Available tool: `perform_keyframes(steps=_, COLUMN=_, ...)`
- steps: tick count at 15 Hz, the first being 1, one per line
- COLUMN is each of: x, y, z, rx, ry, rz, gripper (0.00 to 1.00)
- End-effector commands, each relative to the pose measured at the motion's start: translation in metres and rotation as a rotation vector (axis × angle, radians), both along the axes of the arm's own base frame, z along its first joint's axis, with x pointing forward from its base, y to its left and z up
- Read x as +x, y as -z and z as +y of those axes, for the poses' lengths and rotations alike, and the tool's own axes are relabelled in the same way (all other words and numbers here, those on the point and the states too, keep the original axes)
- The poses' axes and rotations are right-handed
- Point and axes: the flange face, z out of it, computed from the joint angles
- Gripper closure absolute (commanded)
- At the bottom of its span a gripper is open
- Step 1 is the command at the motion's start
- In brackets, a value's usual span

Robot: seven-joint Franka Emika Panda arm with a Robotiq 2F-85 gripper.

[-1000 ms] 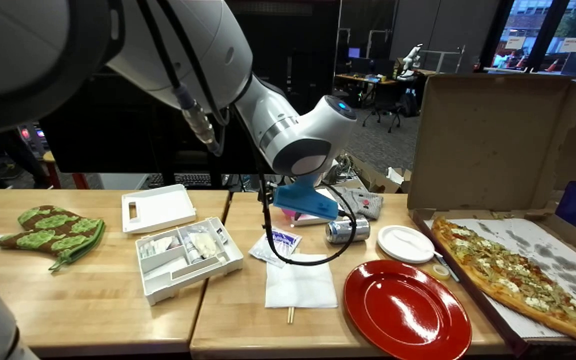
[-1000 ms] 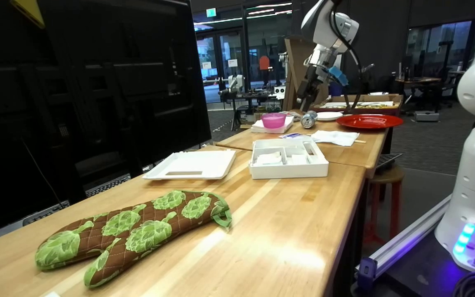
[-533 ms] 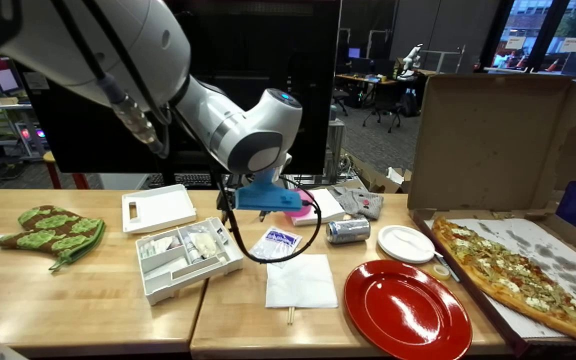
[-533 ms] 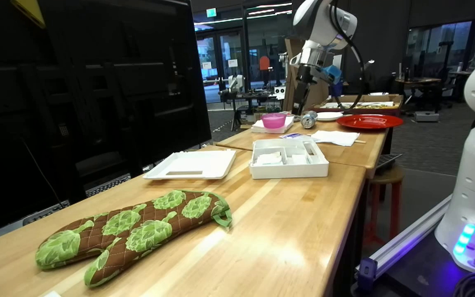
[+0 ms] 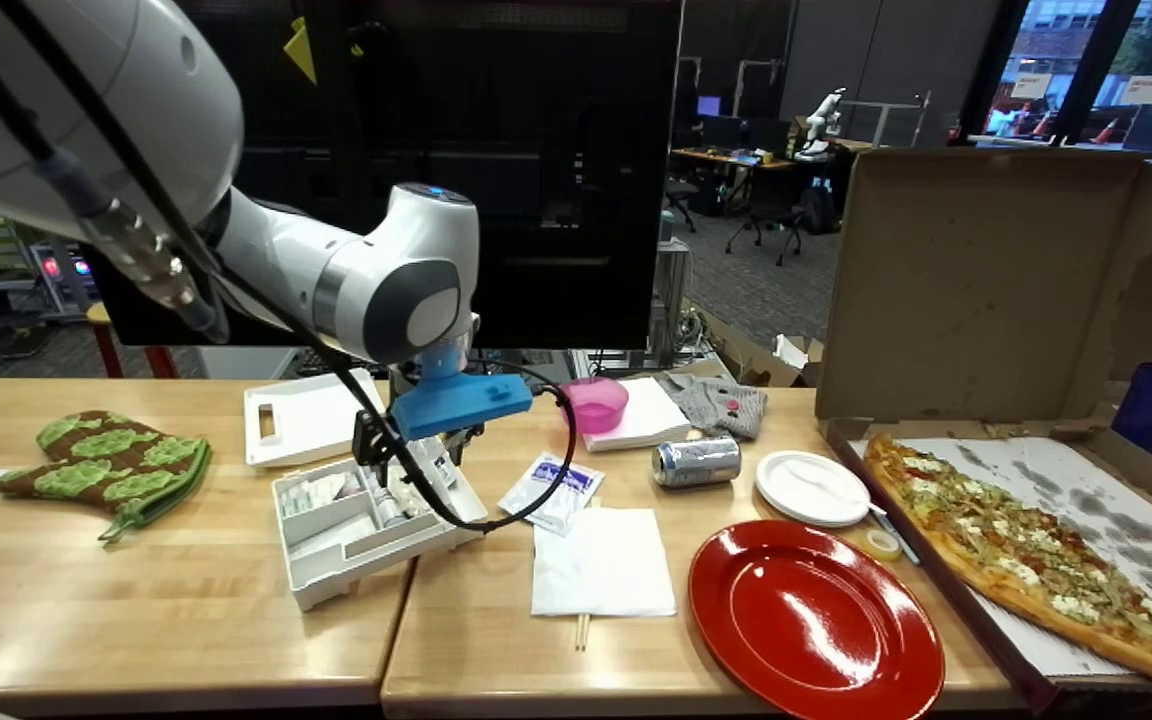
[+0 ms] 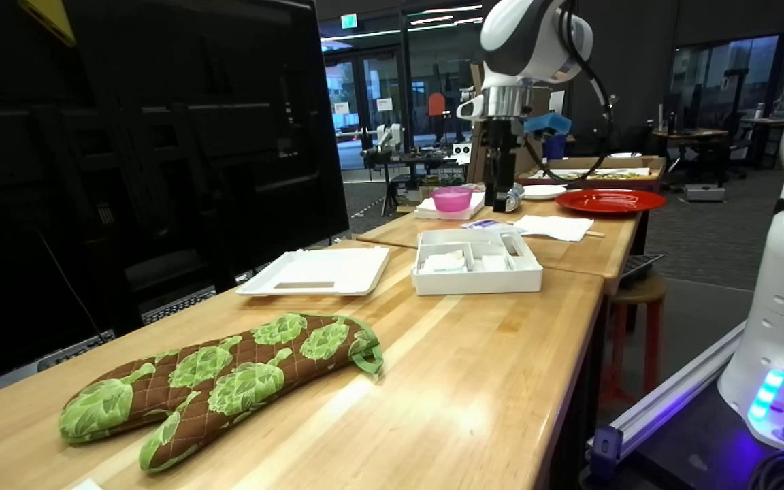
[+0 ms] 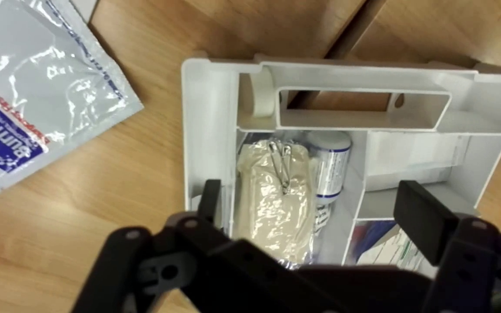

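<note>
I had the fingers (image 7: 426, 226) spread wide, pinching nothing, pointed down over a white plastic case (image 7: 355, 120) divided into compartments. In an exterior view the fingertips (image 6: 499, 202) ended higher than the case, apart from it.

Below them, in one compartment: a clear-wrapped flat oblong beige pack (image 7: 274, 208). Key relation: the pack lay under the gap, off its middle, toward the finger on the wrist view's left side. Its long axis ran up and down that view, roughly square to the line from tip to tip, so the spread stood across the narrow side. From overhead I could not judge how deep it sat.

Around it: two metal safety pins (image 7: 282, 167) showed on the pack's far half, over or under the wrap I could not tell. A small blue-banded white bottle (image 7: 332, 167) lay alongside, nearer the gap's middle. A thick off-white roll (image 7: 262, 93) sat beyond the pack, ahead of the fingers. Outside the left-of-view finger, a crinkled silver packet (image 7: 59, 113) with blue and red print lay on the pale wooden counter (image 7: 155, 161), just beside the case.
</note>
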Motion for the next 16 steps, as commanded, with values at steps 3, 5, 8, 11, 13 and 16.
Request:
perform_keyframes(steps=3, x=-0.024, y=0.004, z=0.030, rx=-0.085, ry=-0.146, rz=-0.063, gripper=0.00)
perform_keyframes(steps=5, x=-0.024, y=0.008, z=0.036, rx=-0.088, ry=-0.174, rz=-0.079, gripper=0.00)
perform_keyframes(steps=8, x=-0.025, y=0.011, z=0.041, rx=-0.079, ry=-0.183, rz=-0.116, gripper=0.00)
perform_keyframes(steps=11, x=-0.024, y=0.013, z=0.044, rx=-0.075, ry=-0.186, rz=-0.149, gripper=0.00)
perform_keyframes(steps=13, x=-0.021, y=0.015, z=0.044, rx=-0.074, ry=-0.187, rz=-0.157, gripper=0.00)
perform_keyframes(steps=16, x=-0.016, y=0.019, z=0.044, rx=-0.076, ry=-0.182, rz=-0.160, gripper=0.00)
